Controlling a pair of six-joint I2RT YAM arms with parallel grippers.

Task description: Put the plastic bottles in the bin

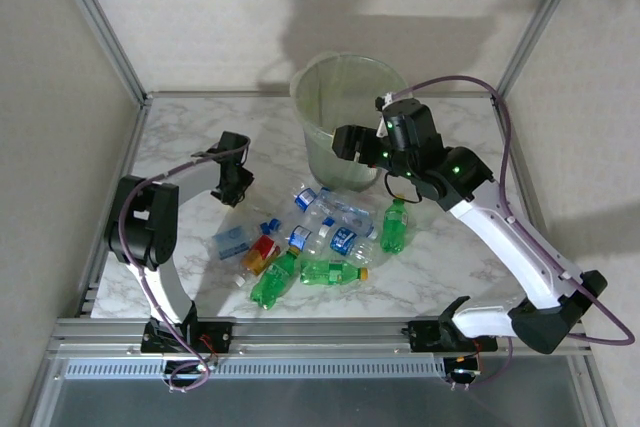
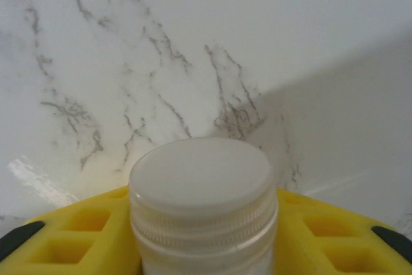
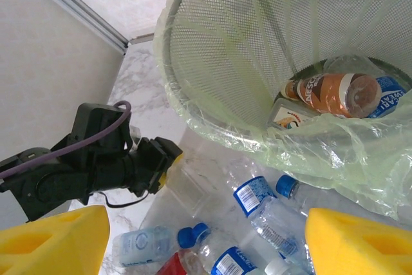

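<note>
Left gripper (image 1: 238, 190) is down at the marble table (image 1: 180, 137), left of the heap, and its wrist camera gives the close-up: yellow pads (image 2: 77, 239) pressed in on either side of a white-capped bottle (image 2: 203, 191), pinching it just under the cap, bare marble beyond. From above, that bottle is hidden by the gripper itself. Over to the right gripper (image 1: 347, 143), up beside the near wall of the bin (image 1: 310, 87), fingers spread wide with nothing between them. The bin stands at the far middle of the table, pale green liner (image 3: 212, 127) folded over its rim. From above its inside is just a green haze, but the right wrist view looks straight in: a brown-labelled bottle (image 3: 328, 91) lies at the bottom, a blue-labelled one (image 3: 394, 94) right against it. The loose bottles (image 1: 320, 237) lie scattered just in front of the bin, between the two arms: clear ones with blue caps, green ones (image 1: 395, 227), and one red-and-yellow label (image 1: 262, 252).
</note>
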